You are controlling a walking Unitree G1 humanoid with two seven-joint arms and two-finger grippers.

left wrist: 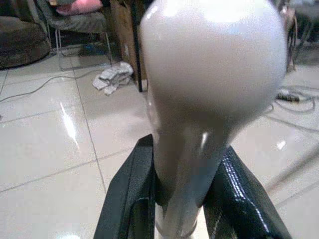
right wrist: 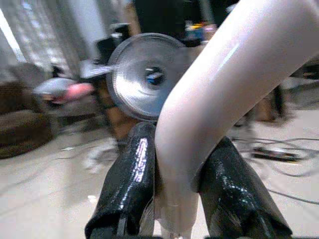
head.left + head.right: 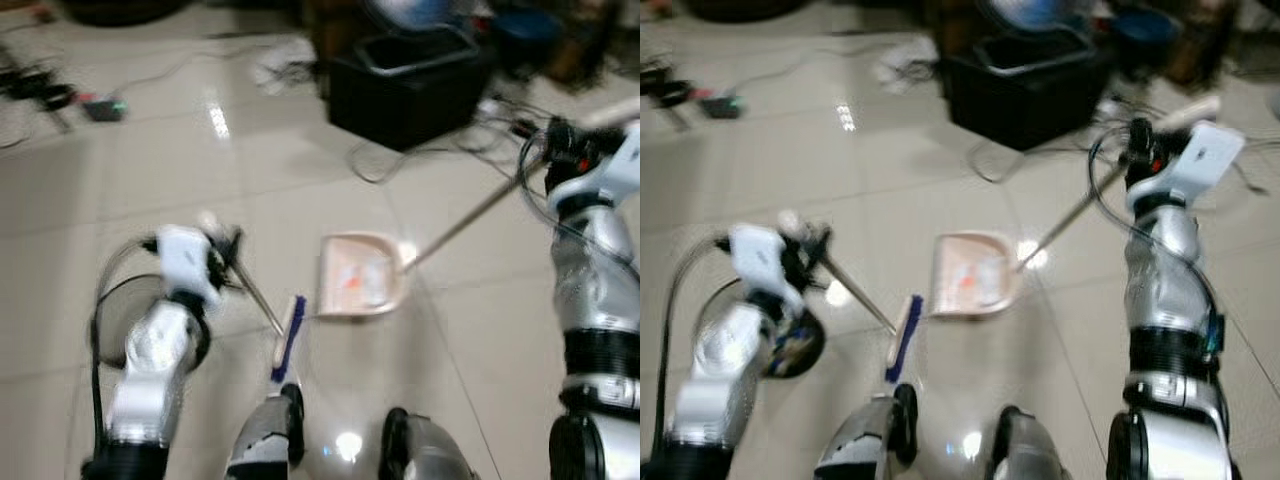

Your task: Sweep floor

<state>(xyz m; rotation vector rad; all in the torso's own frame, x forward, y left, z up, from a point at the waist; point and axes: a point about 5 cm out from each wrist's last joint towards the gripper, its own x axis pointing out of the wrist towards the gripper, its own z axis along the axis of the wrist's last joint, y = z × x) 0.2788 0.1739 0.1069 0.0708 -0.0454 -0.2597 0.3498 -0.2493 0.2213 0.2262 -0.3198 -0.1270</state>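
Lower left of the head view: the left gripper (image 3: 228,256) is pinched on the broom handle (image 1: 187,149), both black fingers (image 1: 130,194) pressed against its pale shaft below the rounded end. The broom head (image 3: 288,338) sits at bottom centre on the tiled floor (image 3: 150,170), just beside the pink dustpan (image 3: 358,275). The litter is already in the pan, so carrying it to the bin comes next. Upper right, the right gripper (image 3: 1137,140) clamps the dustpan handle (image 2: 209,94), which should stay steady so the litter stays in the pan on the way to the bin.
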